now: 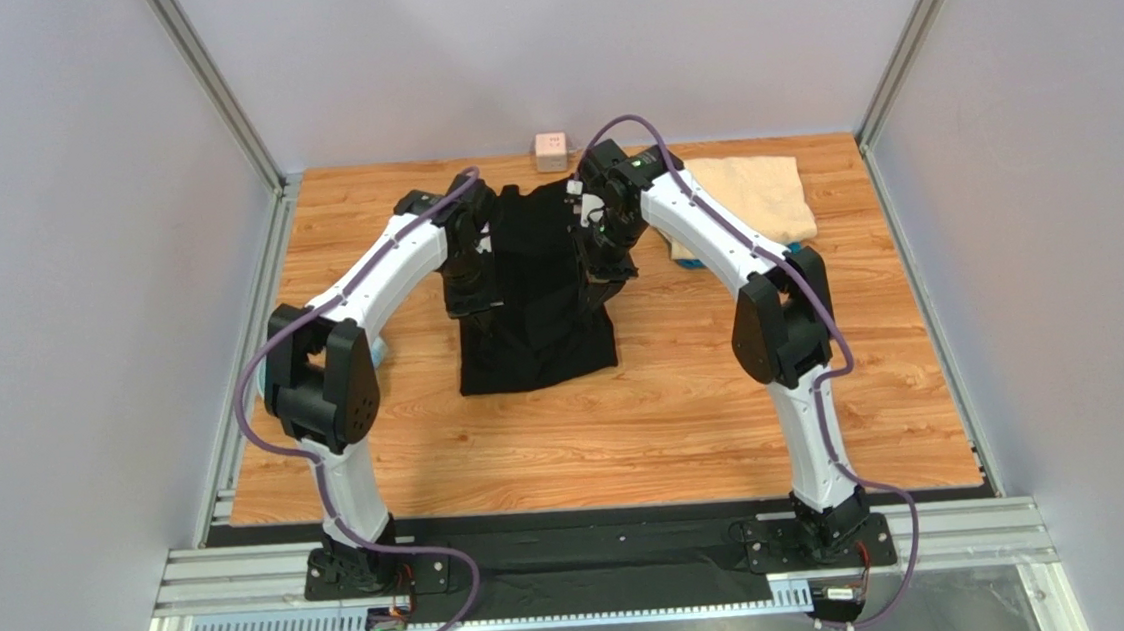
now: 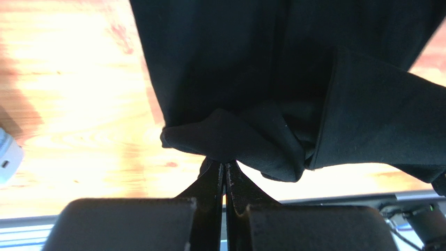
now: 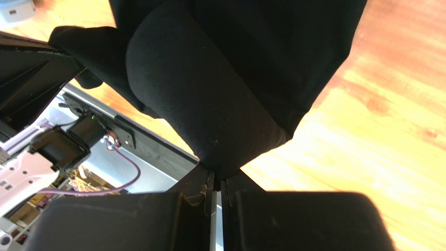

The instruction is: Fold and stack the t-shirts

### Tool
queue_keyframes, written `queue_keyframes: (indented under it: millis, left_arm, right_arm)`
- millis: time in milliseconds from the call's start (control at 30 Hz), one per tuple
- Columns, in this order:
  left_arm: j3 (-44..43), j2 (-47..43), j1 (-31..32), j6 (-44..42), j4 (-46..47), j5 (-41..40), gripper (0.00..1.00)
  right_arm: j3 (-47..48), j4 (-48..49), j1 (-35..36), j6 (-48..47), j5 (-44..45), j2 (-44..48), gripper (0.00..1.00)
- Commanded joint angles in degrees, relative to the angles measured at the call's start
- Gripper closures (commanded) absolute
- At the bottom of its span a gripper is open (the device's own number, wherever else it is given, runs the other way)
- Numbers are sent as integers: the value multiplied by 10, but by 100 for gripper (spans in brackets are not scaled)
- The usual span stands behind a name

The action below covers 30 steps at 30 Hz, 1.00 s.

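The black shirt [image 1: 535, 310] hangs between the two arms over the far middle of the table [image 1: 683, 427], its far end lying flat on the wood and the cloth toward its near end lifted. The left gripper [image 2: 225, 166] is pinched tight on a bunched corner of it. The right gripper [image 3: 217, 178] is likewise all but closed on a thick rounded fold, with only the very edge of the cloth caught at the tips. That thin bite is the main risk: in my judgement any pull sideways or upward could let the fold slide out, dropping one side and leaving the shirt skewed. A second risk is on the left, where the cloth by the pinch is crumpled (a sleeve, by the look of it) and may be laid down inside the fold as a lump. The cream shirt [image 1: 755, 195] lies at the far right, just beside the right arm, with a sliver of what is likely the blue shirt [image 1: 689, 264] at its near edge; a wide swing of that arm could drag either. The pink cube [image 1: 551, 148] sits at the far edge just behind the grippers, so there is little room to go farther back. Open wood lies on the near half and ahead of the hem; the side strips toward the walls are narrow.
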<state>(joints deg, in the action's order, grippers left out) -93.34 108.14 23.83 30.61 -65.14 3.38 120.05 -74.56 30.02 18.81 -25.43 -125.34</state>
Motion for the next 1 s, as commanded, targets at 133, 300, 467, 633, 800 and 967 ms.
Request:
queue_keyframes:
  millis: [133, 300, 467, 633, 800, 967]
  left_arm:
    - [-68, 39, -10, -17, -16, -56, 100]
    - [-85, 66, -13, -23, -8, -72, 100]
    - [-107, 92, -20, -34, -3, -86, 100]
    - [-139, 123, -27, -46, 3, -87, 100]
    - [-172, 152, -33, -57, 2, -90, 100]
    - [-192, 174, -43, -54, 1, -65, 100]
  right_arm:
    - [87, -8, -15, 28, -3, -54, 96]
    - [93, 1, -26, 29, 4, -77, 96]
    - [98, 20, -36, 40, 8, -92, 96]
    - [106, 50, -44, 54, 3, -107, 92]
    - [127, 81, -54, 80, -29, -140, 89]
    - [129, 129, -67, 123, -77, -156, 70]
